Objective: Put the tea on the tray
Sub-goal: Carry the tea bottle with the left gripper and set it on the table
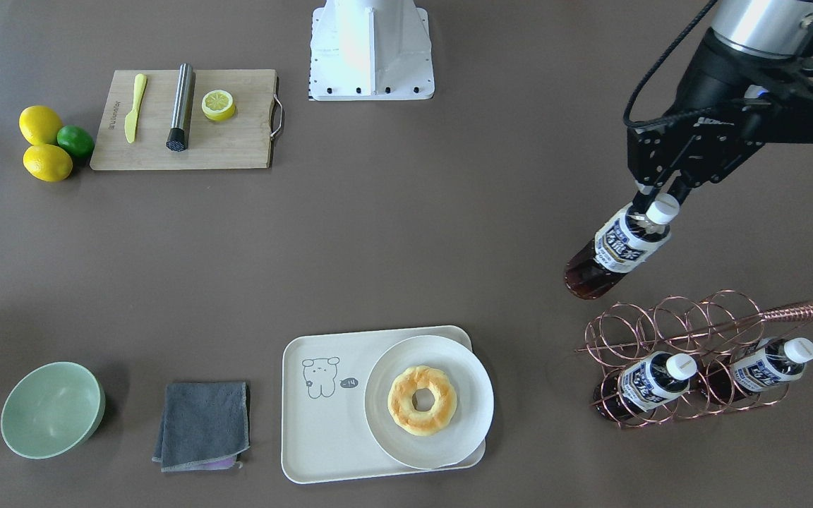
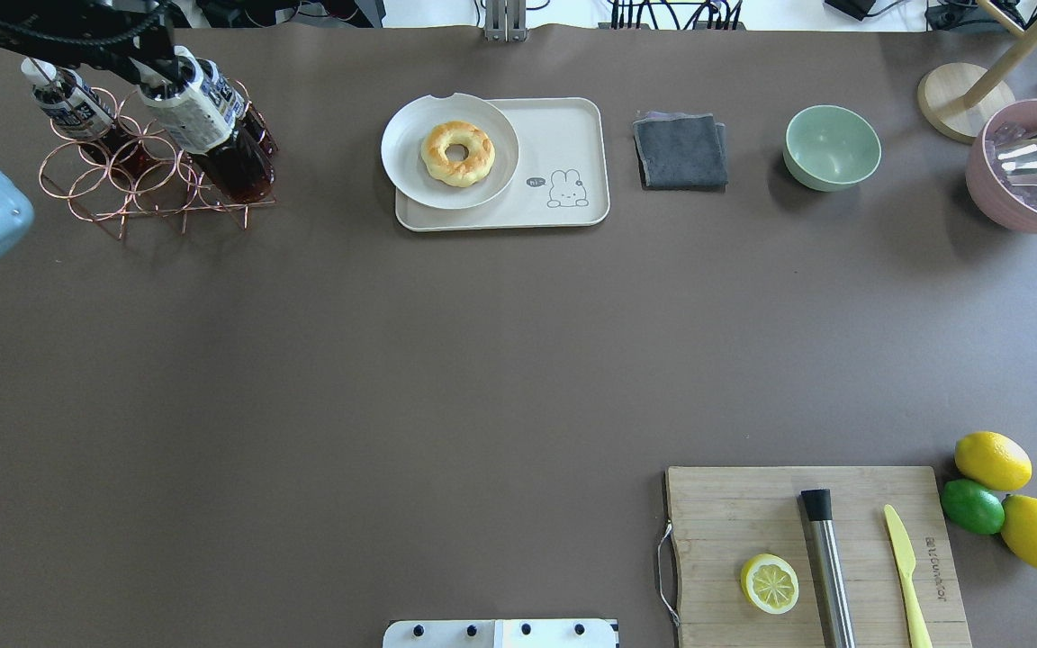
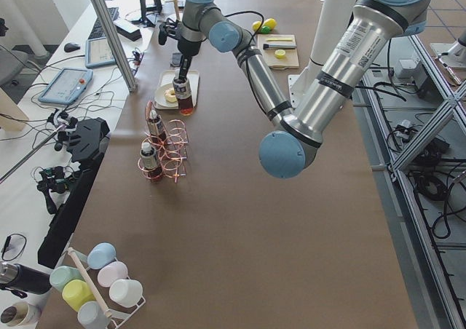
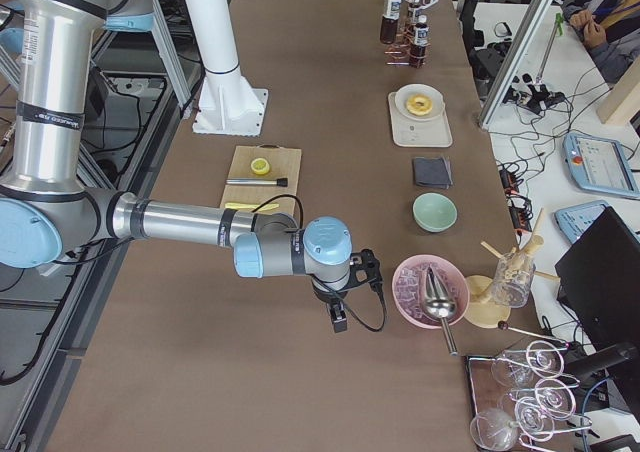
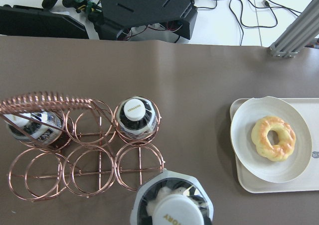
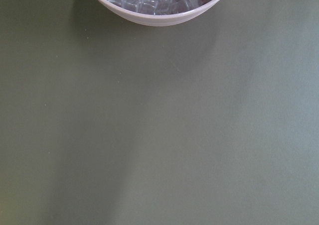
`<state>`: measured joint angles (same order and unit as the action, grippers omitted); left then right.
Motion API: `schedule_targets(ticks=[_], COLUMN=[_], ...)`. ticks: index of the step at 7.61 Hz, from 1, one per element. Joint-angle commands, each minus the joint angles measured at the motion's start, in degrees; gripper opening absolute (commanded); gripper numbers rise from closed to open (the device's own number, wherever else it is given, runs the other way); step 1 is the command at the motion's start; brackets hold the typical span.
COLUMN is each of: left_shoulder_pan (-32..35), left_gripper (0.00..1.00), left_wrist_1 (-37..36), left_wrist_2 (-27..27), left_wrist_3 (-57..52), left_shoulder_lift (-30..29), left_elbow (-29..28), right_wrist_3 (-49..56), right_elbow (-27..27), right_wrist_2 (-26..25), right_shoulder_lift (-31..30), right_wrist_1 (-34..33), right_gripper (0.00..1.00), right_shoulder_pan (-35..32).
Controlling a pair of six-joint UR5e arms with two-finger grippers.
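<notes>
The left gripper [image 1: 655, 203] is closed on the neck of the tea [image 1: 618, 247], its two fingers pinching just under the white cap. The bottle hangs below the hand, tilted, with its base in the air and clear of the copper wire rack [image 1: 696, 328] just beside it (two more bottles stand in that rack). The left arm reaches far out over the table, wrist bent down. The tray [image 1: 322, 430] lies well apart from the hand, toward the table's middle, bearing a plate [image 1: 470, 395] with a doughnut [image 1: 422, 399]. The right gripper [image 4: 338, 317] hangs low beside a pink bowl of ice [image 4: 410, 287]; whether its jaws are apart cannot be told.
</notes>
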<state>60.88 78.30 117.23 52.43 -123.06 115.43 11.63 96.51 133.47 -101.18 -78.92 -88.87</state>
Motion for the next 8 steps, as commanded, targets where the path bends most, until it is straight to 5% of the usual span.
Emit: schedule_targets(ticks=[1, 4, 8], left_shoulder_pan=[-14.07, -31.57, -38.19], left_gripper=[0.00, 0.00, 0.00], left_wrist_1=[-8.66, -8.78, -9.05], left_wrist_2=[-9.79, -22.45, -26.60], left_wrist_3=[10.99, 22.25, 27.45], left_shoulder_lift=[-9.35, -13.24, -16.94], left_elbow=[0.41, -1.17, -5.65], right_wrist_3=[0.05, 0.05, 0.05], right_elbow=[0.08, 0.08, 0.08], right_wrist_2=[0.29, 0.38, 1.00], right_shoulder_lift=[0.01, 0.28, -1.04], right_wrist_1=[0.61, 1.49, 5.10], right_gripper=[1.00, 1.00, 1.00], right_shoulder_pan=[-0.08, 0.45, 0.63])
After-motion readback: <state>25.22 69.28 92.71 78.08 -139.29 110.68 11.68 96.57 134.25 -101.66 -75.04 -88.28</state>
